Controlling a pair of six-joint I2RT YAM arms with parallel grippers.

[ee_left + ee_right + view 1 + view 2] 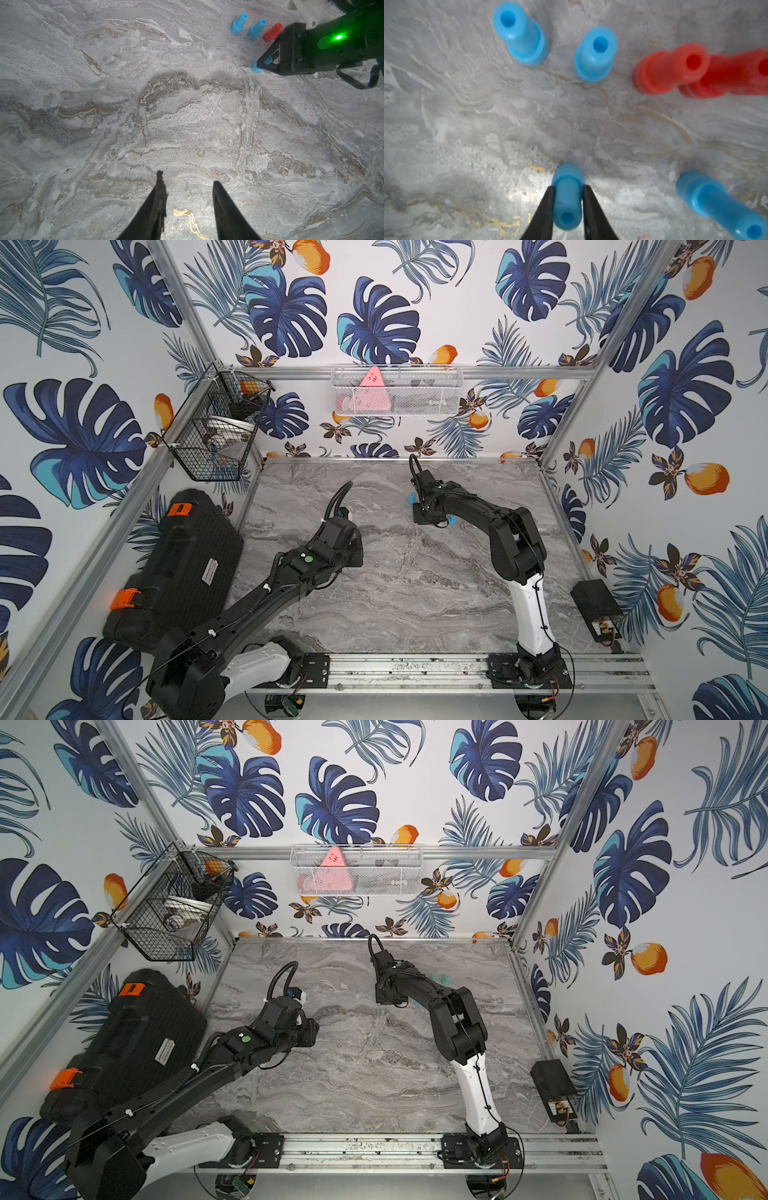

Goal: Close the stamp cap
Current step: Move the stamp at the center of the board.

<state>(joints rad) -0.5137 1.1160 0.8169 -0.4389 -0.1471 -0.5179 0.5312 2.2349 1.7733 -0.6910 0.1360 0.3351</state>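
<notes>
The right tool [568, 186] is clamping the upright blue stamp [566, 205], its jaws lying against the stem from either side just above the wider foot, which is resting on the bench [467, 124]. To seat the cap well, I judge it should be pressing straight down, keeping the stem vertical and steering clear of the neighbouring stamps [595, 54]. The left tool [188, 177] is hanging over bare bench well away, jaws apart and holding nothing.
</notes>
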